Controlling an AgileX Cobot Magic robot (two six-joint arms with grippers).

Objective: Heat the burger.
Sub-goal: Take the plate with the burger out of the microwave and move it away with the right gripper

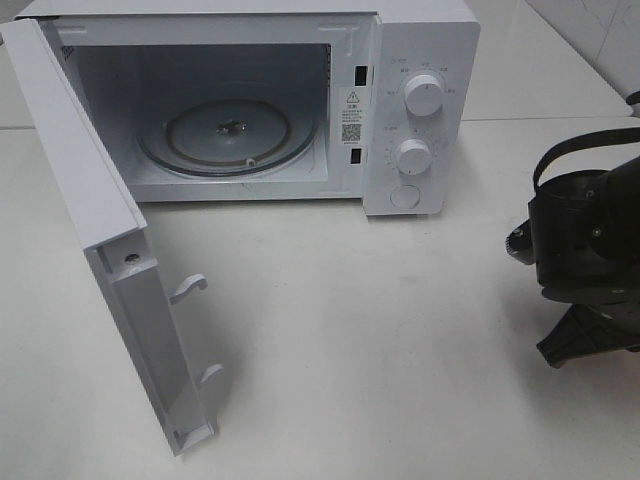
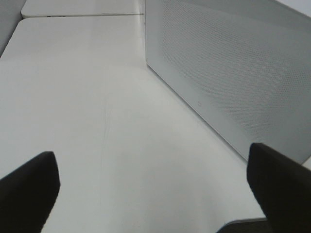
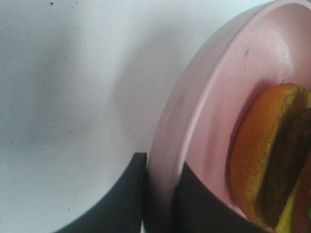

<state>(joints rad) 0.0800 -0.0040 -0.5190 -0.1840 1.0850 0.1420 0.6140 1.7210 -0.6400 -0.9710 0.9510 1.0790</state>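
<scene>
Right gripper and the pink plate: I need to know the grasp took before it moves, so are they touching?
Touching. The right wrist view shows the right gripper clamped on the pink plate's rim, one finger on each side.

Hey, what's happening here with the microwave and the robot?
The microwave stands on the table with its door swung wide open and the glass turntable bare. The right tool is clamped on the rim of a pink plate carrying the burger. The left tool is open and holds nothing.
</scene>
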